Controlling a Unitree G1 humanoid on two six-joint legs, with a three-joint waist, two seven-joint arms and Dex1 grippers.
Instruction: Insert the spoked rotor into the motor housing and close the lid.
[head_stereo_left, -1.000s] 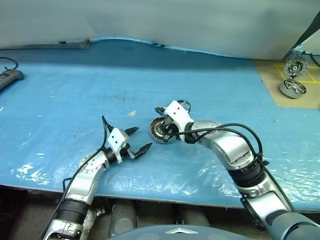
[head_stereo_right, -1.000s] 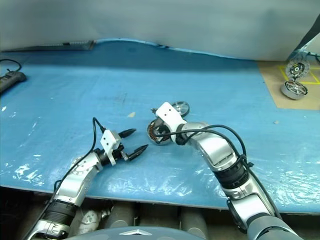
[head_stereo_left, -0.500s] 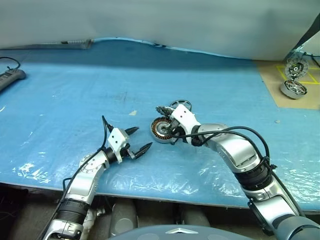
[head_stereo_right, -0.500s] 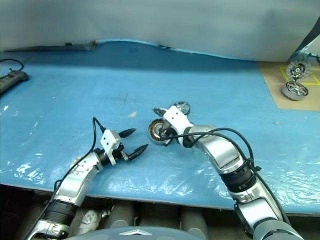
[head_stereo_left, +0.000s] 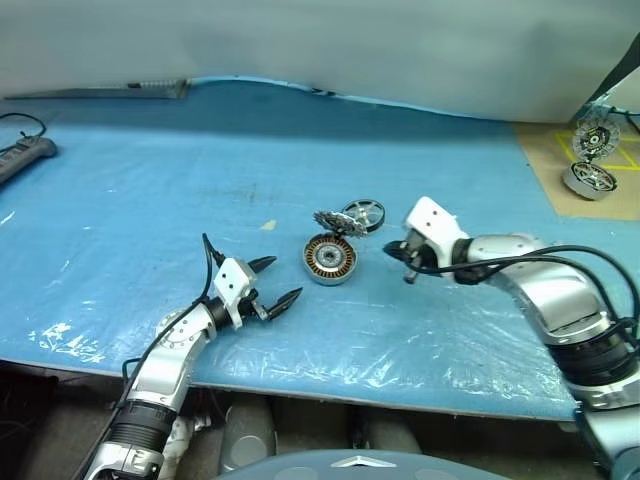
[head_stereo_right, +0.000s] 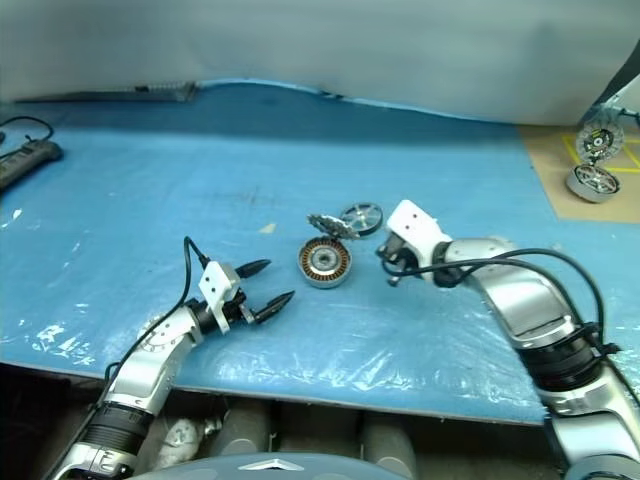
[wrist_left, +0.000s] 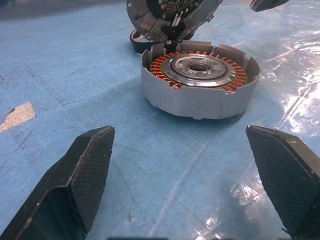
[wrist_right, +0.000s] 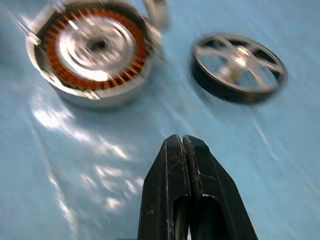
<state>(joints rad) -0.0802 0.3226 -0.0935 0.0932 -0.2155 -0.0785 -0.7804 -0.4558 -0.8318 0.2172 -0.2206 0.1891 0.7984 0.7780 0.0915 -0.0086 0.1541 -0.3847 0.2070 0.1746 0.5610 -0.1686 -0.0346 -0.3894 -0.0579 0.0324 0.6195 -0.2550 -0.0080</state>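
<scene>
1. Task progress: no step is judged complete. The rotor (head_stereo_left: 363, 214) is seen lying flat on the blue sheet (head_stereo_left: 150, 180), outside the housing (head_stereo_left: 330, 259), just behind it and beside the raised lid (head_stereo_left: 331, 222).
2. Work remaining, as judged: the rotor is to be picked up, seated in the housing, and the lid then swung down shut.
3. Housing: found near the middle of the sheet, open side up. Inside, a ring of copper windings is shown around a silver centre piece; no spoked wheel is seen on top of it.
4. Lid: attached at the housing's far rim and held tilted open, its finned inner face turned toward the housing.
5. Left gripper (head_stereo_left: 274, 281): placed just to the left of the housing, apart from it, with its fingers (wrist_left: 85, 170) spread wide and nothing between them.
6. Right gripper (head_stereo_left: 405, 266): placed to the right of the housing and near the rotor, touching neither; its fingers (wrist_right: 172, 175) are pressed together on nothing.
7. Other items: two further motor parts (head_stereo_left: 588, 155) are noted on a brown board at the far right, well apart from the work.
</scene>
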